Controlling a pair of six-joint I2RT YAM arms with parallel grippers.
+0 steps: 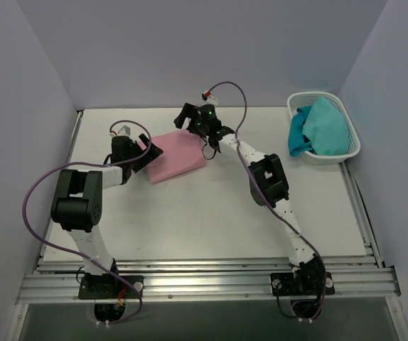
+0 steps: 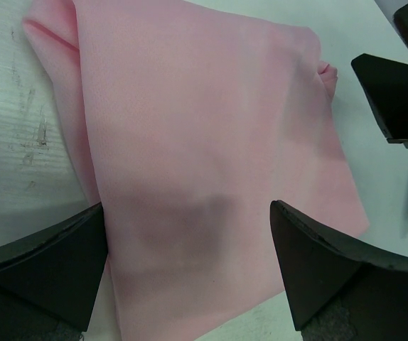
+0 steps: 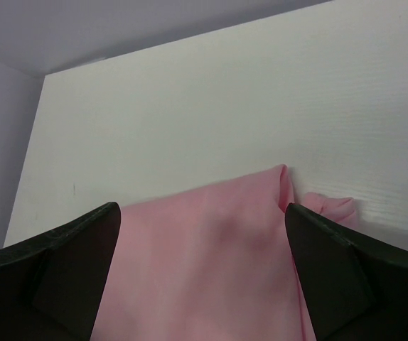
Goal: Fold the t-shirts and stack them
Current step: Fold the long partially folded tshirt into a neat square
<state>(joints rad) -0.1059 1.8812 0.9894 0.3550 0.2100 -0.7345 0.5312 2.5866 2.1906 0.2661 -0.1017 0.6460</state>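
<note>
A light pink t-shirt (image 1: 178, 155) lies folded flat on the white table at the back middle. It fills the left wrist view (image 2: 204, 142) and shows in the right wrist view (image 3: 211, 270). My left gripper (image 1: 149, 150) is open at the shirt's left edge, its jaws spread just above the cloth and holding nothing. My right gripper (image 1: 193, 121) is open above the shirt's far right corner, also empty. A small pink fold pokes out at that corner (image 3: 328, 206).
A white lattice basket (image 1: 346, 153) at the back right holds teal cloth (image 1: 318, 128). Purple walls close in the table at the back and sides. The right gripper's black finger (image 2: 396, 92) shows in the left wrist view.
</note>
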